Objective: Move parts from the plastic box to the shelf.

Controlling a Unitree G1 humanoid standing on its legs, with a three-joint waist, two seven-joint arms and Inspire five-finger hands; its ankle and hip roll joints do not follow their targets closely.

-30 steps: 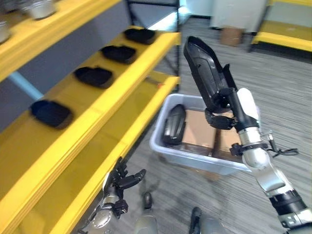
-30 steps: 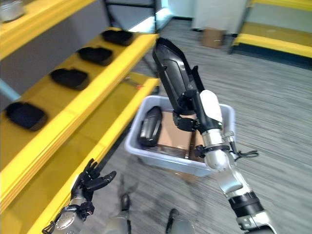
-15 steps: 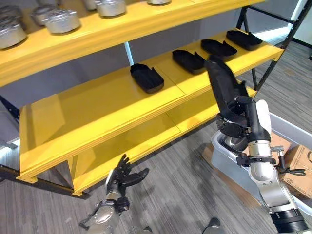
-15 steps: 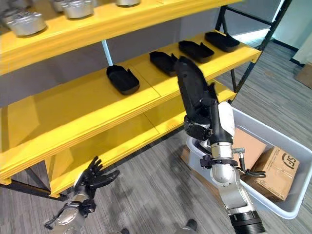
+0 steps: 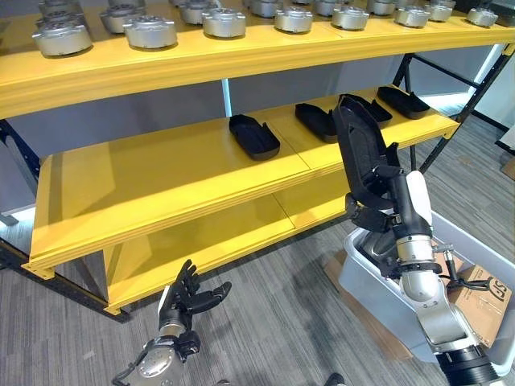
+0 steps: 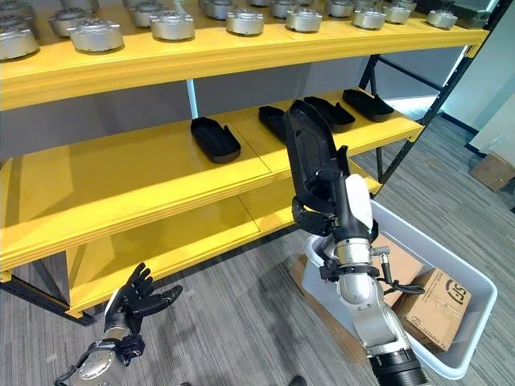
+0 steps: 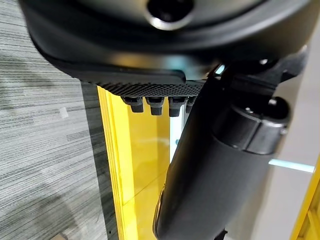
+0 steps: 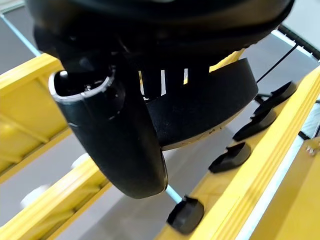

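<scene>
The yellow shelf (image 5: 161, 173) has three levels. Its top level carries a row of round silver metal parts (image 5: 149, 30) along its front edge. Its middle level carries four black moulded parts (image 5: 253, 135) set in a line toward the right end; the left half of that level is bare. The bottom level shows plain yellow board.

Low at the right stands the grey plastic box (image 6: 451, 277) on the grey floor (image 5: 273, 314), just off the shelf's right end. In it lie cardboard boxes (image 6: 438, 301) at the near right corner; the rest of its inside is hidden behind the right arm.

The right hand (image 5: 372, 215) is clenched round the lower end of a long black part (image 5: 360, 149), held upright and tilted, above the plastic box's left end and in front of the shelf's middle level. The right wrist view shows what the head views do not: the thumb (image 8: 112, 137) wrapped across the part's dark curved body from close by, with the four shelved parts in a row beyond it.

The left hand (image 6: 137, 301) hangs low over the floor before the shelf's bottom left corner, fingers spread and relaxed, holding nothing. The left wrist view shows its fingertips (image 7: 150, 104) in a row against the yellow edge of the shelf.
</scene>
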